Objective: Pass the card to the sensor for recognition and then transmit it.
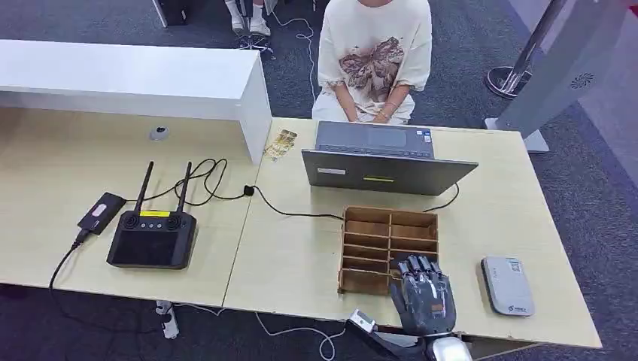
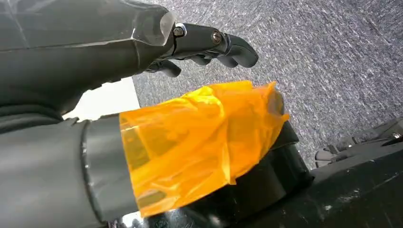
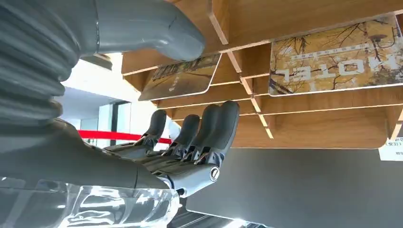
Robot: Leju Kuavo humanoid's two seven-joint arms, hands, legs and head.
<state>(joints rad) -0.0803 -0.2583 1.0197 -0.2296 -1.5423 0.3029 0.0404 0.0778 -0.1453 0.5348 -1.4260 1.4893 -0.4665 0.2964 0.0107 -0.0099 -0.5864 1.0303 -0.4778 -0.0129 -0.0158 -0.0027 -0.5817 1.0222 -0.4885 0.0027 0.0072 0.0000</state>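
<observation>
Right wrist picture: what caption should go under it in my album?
Robot's open right hand reaching toward a wooden card rack holding two cards.

Bare tabletop (image 1: 293,256) — left of rack (image 1: 389,248)

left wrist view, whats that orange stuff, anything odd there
A crumpled sheet of orange film is wrapped loosely round the left hand's thumb, bunched and wrinkled. It looks makeshift; its purpose cannot be told.

The head view looks down over the desk (image 1: 301,256); the right wrist view, close, shares its wooden rack (image 1: 389,239).
</observation>
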